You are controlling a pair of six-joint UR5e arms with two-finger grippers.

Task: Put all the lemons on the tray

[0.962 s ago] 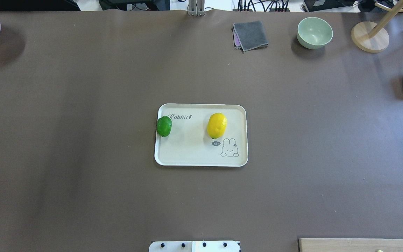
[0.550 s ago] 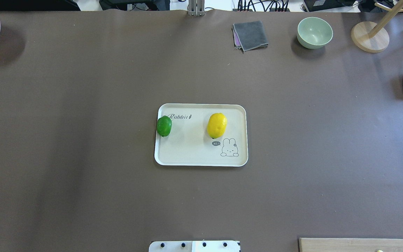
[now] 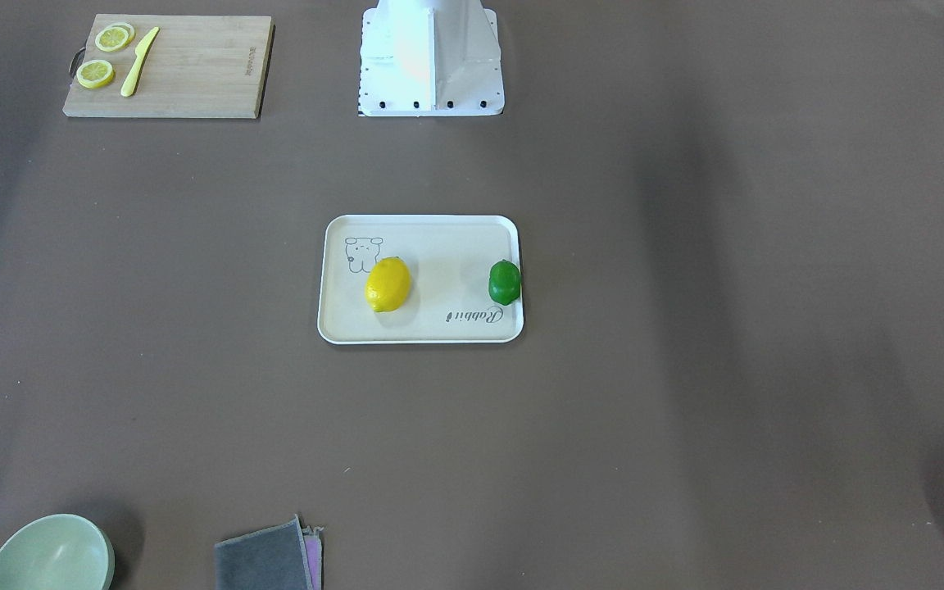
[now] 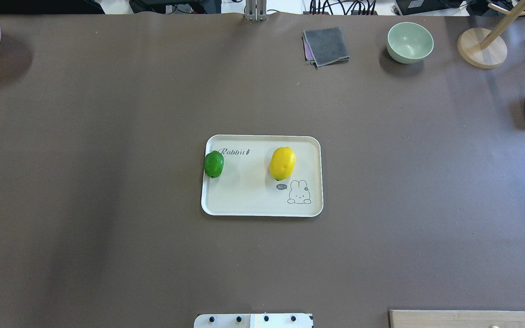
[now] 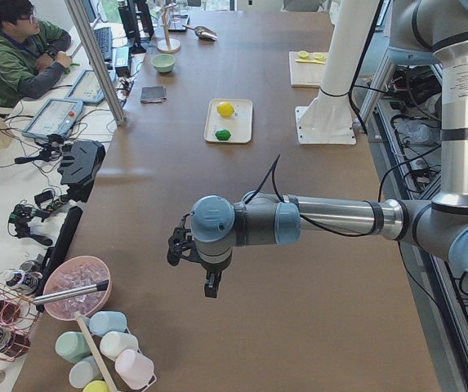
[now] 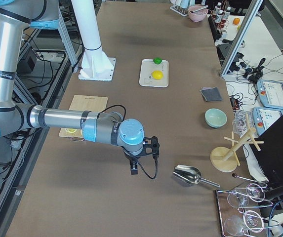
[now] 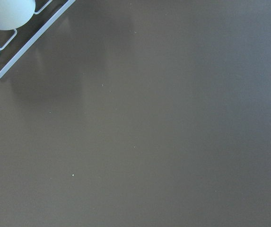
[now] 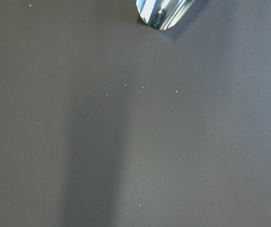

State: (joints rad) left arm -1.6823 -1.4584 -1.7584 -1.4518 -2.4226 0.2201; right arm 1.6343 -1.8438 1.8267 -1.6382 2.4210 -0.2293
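On tray (image 4: 253,196), yellow lemon (image 4: 282,163), green lemon (image 4: 213,164); left claw (image 5: 174,251), right claw (image 6: 152,146) state indiscernible

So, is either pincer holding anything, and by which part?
No. Yellow lemon and green lemon lie on the tray; left pincer and right pincer hang far off.

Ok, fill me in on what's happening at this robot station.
Nothing is being handled right now. Both lemons lie on the tray: the yellow lemon beside the rabbit drawing, the green lemon right at the rim on the robot's left side. The arms are far out to either side, well away from the tray. The left claw and right claw show only in the side views, so open or shut cannot be told.
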